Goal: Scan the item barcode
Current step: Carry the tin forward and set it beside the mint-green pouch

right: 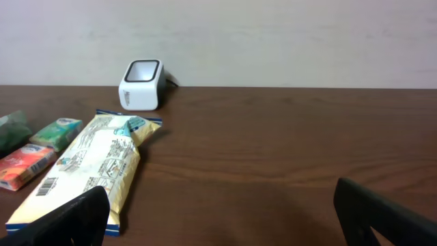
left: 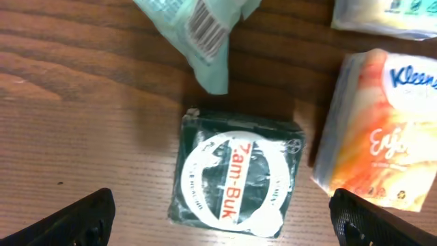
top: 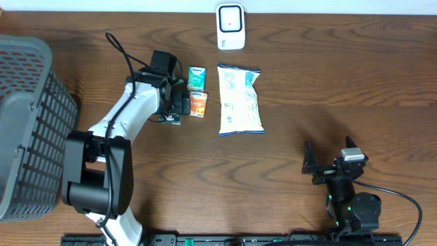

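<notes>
The tin (left: 235, 174) is dark green with a white emblem, the tissue pack (left: 372, 137) orange, the scanner (top: 231, 26) white

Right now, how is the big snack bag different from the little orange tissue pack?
The snack bag is much longer and pale with blue ends; the orange tissue pack is small and blocky. The bag lies by itself; the pack sits beside a green tissue pack. Both lie flat on the table, unheld.

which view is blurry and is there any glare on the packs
Left wrist: the green tin reads fairly clear, the orange tissue pack is soft, and the camera's own fingertips are dark blurs. Right wrist: the snack bag and scanner are slightly soft, with no harsh glare. Overhead: sharp, even light, soft shadows.
</notes>
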